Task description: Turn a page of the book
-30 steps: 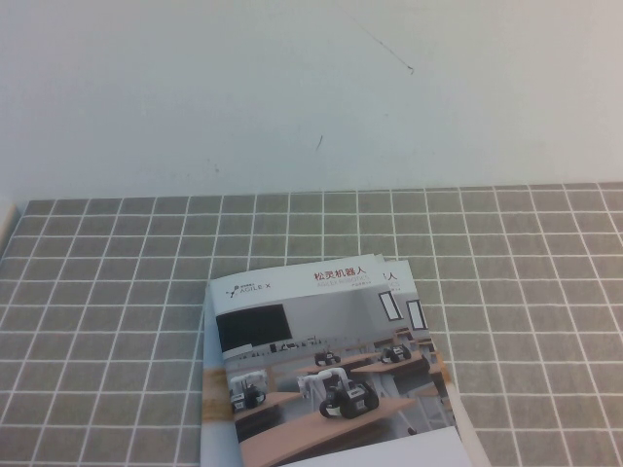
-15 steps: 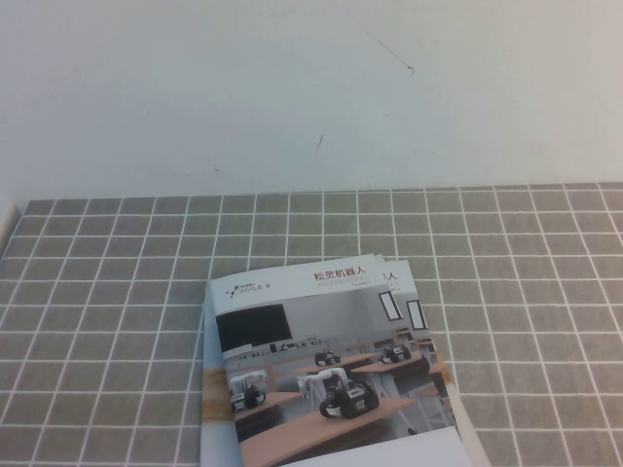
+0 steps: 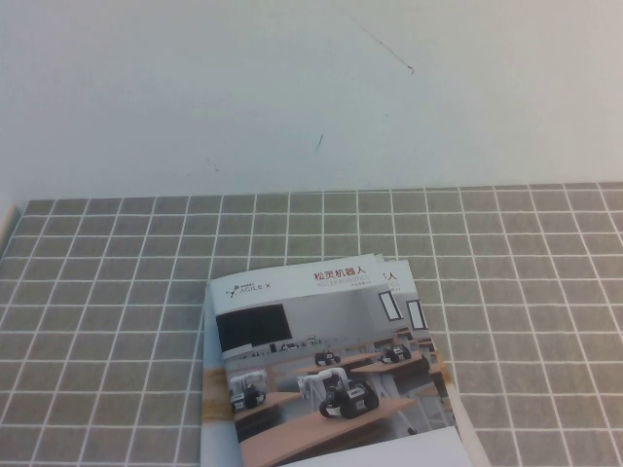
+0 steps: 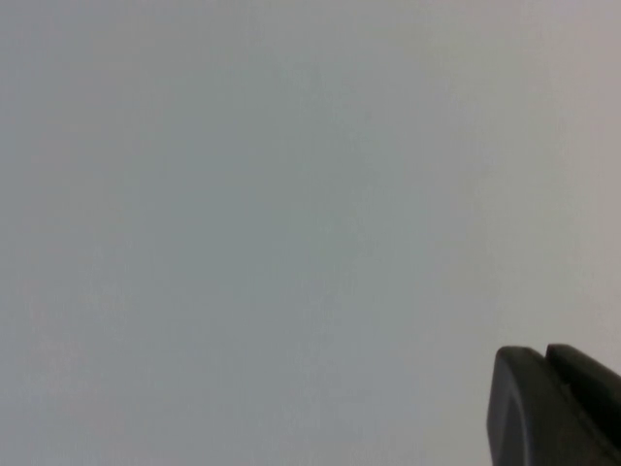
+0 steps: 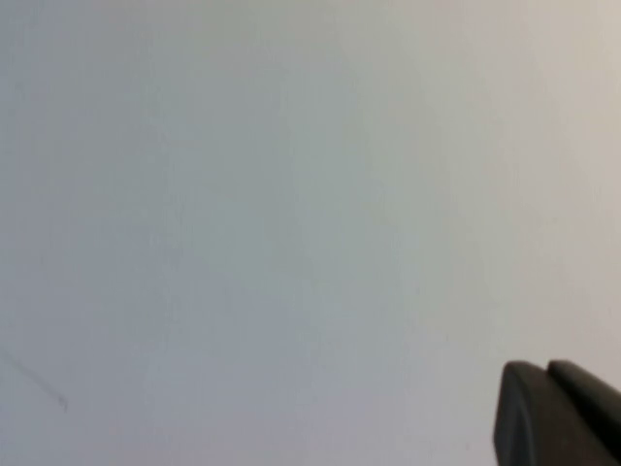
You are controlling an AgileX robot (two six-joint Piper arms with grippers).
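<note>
The book (image 3: 326,384) lies closed on the grey tiled mat (image 3: 107,292), near the front middle, its near end cut off by the picture's edge. The page (image 3: 292,316), the cover leaf, lies flat with the photo of robots on wooden desks facing up. Neither arm shows in the high view. My left gripper (image 4: 543,355) shows only as two dark fingertips pressed together, facing a blank pale wall. My right gripper (image 5: 546,370) looks the same, fingertips together, holding nothing, facing the wall.
A second like brochure (image 3: 415,313) peeks out under the book along its right edge. The white wall (image 3: 292,97) rises behind the mat. The mat's left edge (image 3: 8,222) shows at the far left.
</note>
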